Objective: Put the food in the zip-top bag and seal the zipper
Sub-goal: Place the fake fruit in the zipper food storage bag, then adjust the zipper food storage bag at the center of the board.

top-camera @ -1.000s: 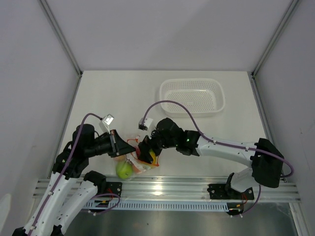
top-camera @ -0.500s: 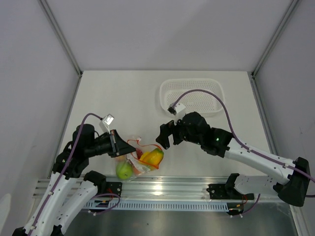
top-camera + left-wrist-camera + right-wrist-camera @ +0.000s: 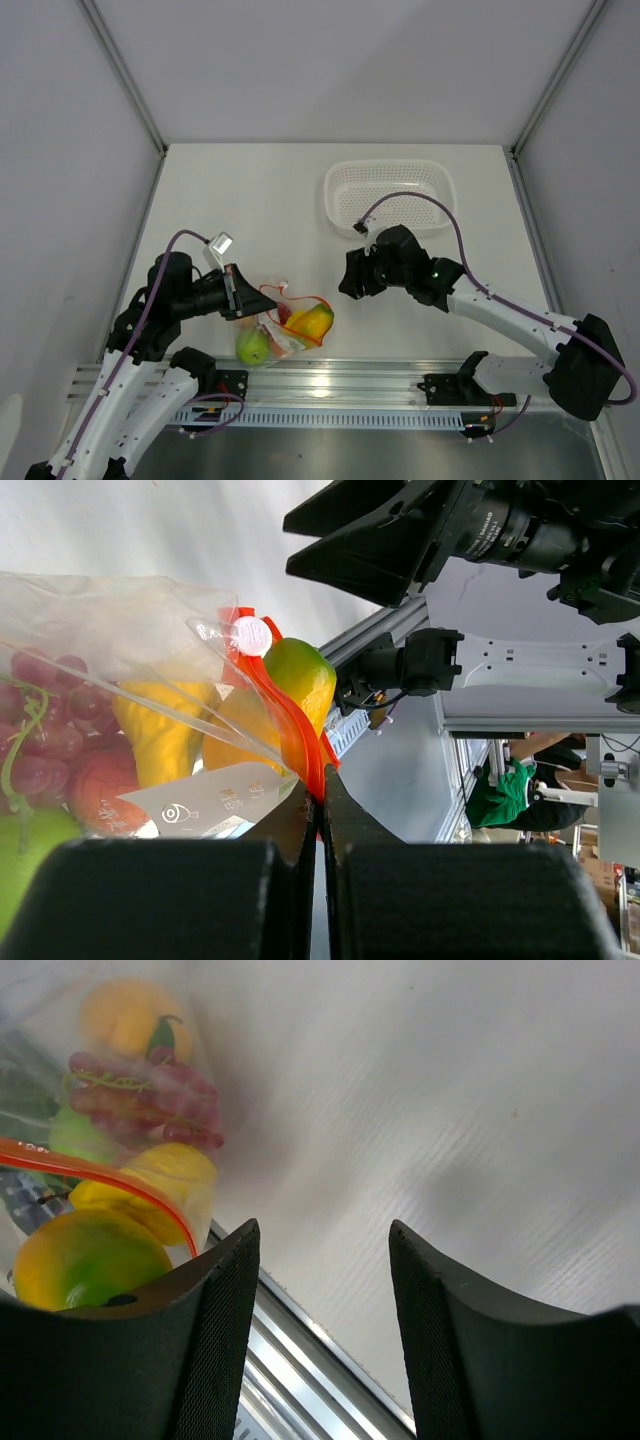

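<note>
The zip-top bag [image 3: 272, 325] lies near the table's front edge, its mouth facing right. My left gripper [image 3: 243, 301] is shut on the red-orange zipper [image 3: 285, 710] at the mouth's edge. Through the clear plastic I see dark red grapes [image 3: 40, 740], a yellow piece [image 3: 160, 730], a peach [image 3: 100, 800] and the green apple [image 3: 252, 346]. The orange-yellow mango [image 3: 312, 321] sits in the mouth, partly sticking out. My right gripper [image 3: 350, 280] hangs open to the right of the bag, apart from it, with nothing between its fingers [image 3: 225, 1290].
A white perforated basket [image 3: 390, 197] stands at the back right of the table. An aluminium rail [image 3: 340, 380] runs along the near edge just below the bag. Grey walls close in the table on three sides.
My right gripper has left the mango in the bag's mouth and drawn back to the right, its jaws narrowing somewhat. The left gripper has held still on the zipper.
</note>
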Tool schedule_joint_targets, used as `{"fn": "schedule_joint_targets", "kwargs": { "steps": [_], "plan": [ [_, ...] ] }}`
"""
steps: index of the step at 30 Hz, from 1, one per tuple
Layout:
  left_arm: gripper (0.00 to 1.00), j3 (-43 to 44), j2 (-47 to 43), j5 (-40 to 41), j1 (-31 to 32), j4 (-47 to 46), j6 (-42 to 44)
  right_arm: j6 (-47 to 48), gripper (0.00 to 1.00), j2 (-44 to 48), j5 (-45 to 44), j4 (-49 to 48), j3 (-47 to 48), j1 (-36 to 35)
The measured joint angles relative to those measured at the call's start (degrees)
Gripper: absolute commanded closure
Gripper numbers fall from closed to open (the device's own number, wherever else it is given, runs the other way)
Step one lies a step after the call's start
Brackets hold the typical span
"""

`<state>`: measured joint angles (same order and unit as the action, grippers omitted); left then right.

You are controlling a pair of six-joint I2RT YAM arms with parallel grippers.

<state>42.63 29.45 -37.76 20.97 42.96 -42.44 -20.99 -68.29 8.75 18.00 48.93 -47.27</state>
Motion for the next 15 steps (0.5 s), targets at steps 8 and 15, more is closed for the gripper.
{"fn": "schedule_joint_targets", "kwargs": {
  "steps": [8, 15],
  "plan": [
    [0.99, -0.2, 0.0, 0.0, 0.0, 0.0, 0.0, 0.0, 0.48, -3.4, 7.0, -3.5, -1.3, -0.5],
    [0.99, -0.6, -0.1, 0.0, 0.0, -0.3, 0.0, 0.0, 0.48, -3.8, 11.1, -5.9, -1.3, -3.6]
  ]
}}
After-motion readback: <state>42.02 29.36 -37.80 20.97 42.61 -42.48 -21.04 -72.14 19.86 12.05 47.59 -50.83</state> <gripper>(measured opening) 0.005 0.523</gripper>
